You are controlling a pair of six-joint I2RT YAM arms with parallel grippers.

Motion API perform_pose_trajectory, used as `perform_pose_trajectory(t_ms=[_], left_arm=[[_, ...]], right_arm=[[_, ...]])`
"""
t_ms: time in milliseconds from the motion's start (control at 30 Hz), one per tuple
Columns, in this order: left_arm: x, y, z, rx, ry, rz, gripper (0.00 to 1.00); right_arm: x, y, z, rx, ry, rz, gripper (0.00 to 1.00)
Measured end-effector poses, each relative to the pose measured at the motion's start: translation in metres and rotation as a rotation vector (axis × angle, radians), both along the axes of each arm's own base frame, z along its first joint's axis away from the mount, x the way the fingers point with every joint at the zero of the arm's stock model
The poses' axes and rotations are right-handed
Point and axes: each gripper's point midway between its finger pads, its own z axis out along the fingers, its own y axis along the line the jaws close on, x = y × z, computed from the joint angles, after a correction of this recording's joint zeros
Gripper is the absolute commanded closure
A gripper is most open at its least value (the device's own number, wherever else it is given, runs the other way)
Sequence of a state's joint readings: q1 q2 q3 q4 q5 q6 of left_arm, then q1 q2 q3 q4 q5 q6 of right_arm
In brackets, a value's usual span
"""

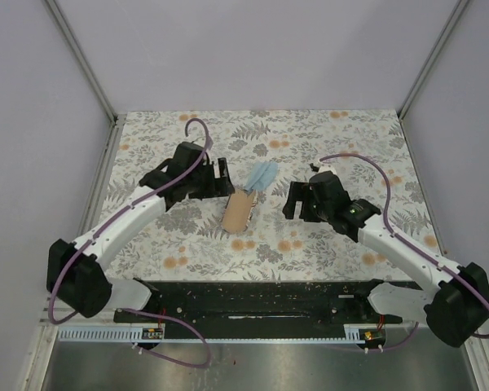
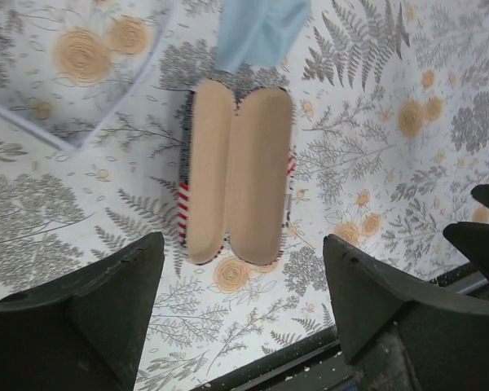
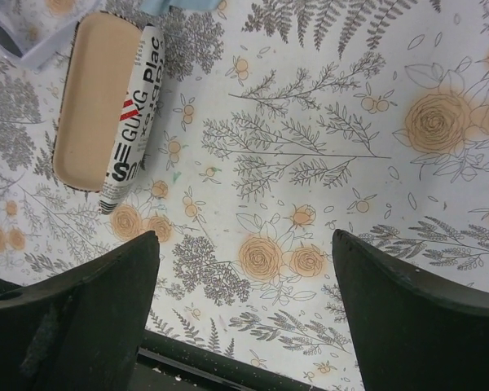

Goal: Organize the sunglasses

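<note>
The open case lies mid-table with its tan inside up; it also shows in the left wrist view and the right wrist view. The sunglasses show only in part: a thin pale frame just left of the case, and a corner at the top left of the right wrist view. In the top view my left arm hides them. My left gripper is open and empty up by the case's left side. My right gripper is open and empty over bare table, right of the case.
A light blue cloth lies just beyond the case's far end. The floral table cover ends at a black strip on the near side. Grey walls stand on three sides.
</note>
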State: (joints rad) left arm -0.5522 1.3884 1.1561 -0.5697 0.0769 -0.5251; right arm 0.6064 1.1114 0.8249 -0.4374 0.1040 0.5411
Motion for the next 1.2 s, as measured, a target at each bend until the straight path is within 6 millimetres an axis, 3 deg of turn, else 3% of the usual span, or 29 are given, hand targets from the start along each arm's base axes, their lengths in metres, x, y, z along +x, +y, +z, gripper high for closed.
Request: perform_pose_trajectory(t_ms=[100,167,300,467,633,767,967,1200], left_arm=[[0.002,0.024,0.005,-0.029,-0.034,0.065,0.24],[0.003,0.034,-0.002,-0.033,-0.033,0.091,0.25],[0.0,0.05,-0.034,-0.032,0.022,0.138,0.26],[-0.012,0.061,-0.064,-0.033,0.078,0.161,0.27],[-0.013,0.056,-0.065,-0.065,0.066,0.139,0.29],[-0.007,0.05,-0.061,-0.091,0.042,0.125,0.31],[0.003,0.041,-0.069,-0.117,0.044,0.114,0.33],[0.007,0.033,-0.086,-0.122,0.082,0.099,0.33]], right_arm=[[0.004,0.007,-0.017,-0.02,0.061,0.008,0.2],[0.009,0.014,-0.026,-0.023,0.1,0.014,0.25],[0.022,0.037,-0.036,0.003,0.163,0.042,0.28],[0.047,0.067,-0.033,0.051,0.179,0.077,0.29],[0.078,0.085,-0.028,0.054,0.164,0.07,0.34],[0.116,0.096,-0.032,0.032,0.158,0.024,0.42],[0.159,0.099,-0.059,-0.021,0.183,-0.068,0.52],[0.19,0.099,-0.091,-0.034,0.227,-0.138,0.53]])
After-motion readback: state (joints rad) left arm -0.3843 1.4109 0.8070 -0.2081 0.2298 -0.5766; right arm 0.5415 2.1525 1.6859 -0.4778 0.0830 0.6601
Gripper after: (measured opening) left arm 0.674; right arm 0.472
